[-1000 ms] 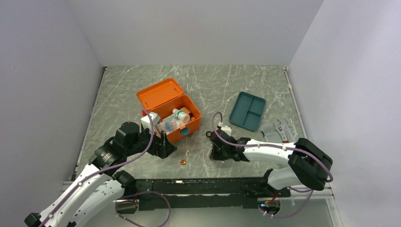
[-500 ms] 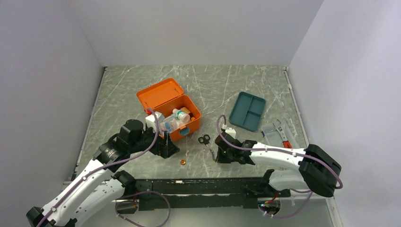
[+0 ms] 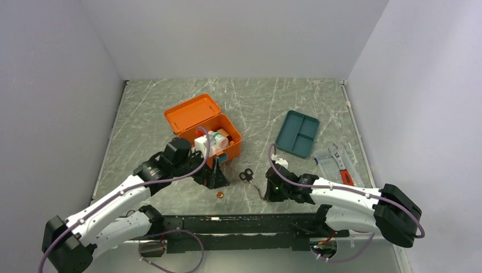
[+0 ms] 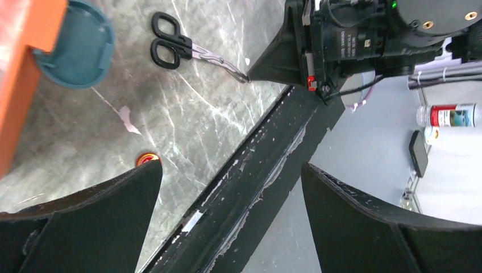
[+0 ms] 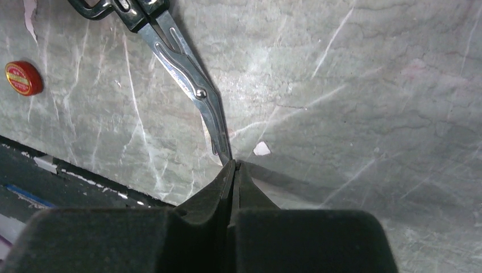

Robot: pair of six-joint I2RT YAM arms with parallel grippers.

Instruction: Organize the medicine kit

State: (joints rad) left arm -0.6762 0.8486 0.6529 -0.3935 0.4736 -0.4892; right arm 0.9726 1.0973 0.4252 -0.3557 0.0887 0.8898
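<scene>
The medicine kit (image 3: pixel 229 150), an orange box, stands open at centre left with bottles and packets inside; its lid (image 3: pixel 192 112) leans back. Its orange wall (image 4: pixel 14 108) and teal latch (image 4: pixel 77 48) show in the left wrist view. My left gripper (image 3: pixel 215 177) (image 4: pixel 232 168) is open and empty, just in front of the kit's front wall. Black-handled scissors (image 3: pixel 246 174) (image 4: pixel 170 45) (image 5: pixel 182 74) lie on the table. My right gripper (image 3: pixel 265 194) (image 5: pixel 232 165) is shut with the scissors' blade tip between its fingertips.
A small red round tin (image 3: pixel 219 195) (image 4: pixel 146 159) (image 5: pixel 21 78) lies near the table's front edge. A flat teal divided tray (image 3: pixel 297 133) lies at the right. Clear packets (image 3: pixel 332 154) and a red-handled tool (image 3: pixel 345 174) lie at the far right.
My left gripper has moved right along the kit's front. My right gripper has drawn back to the right and nearer, and the scissors trail from its tips.
</scene>
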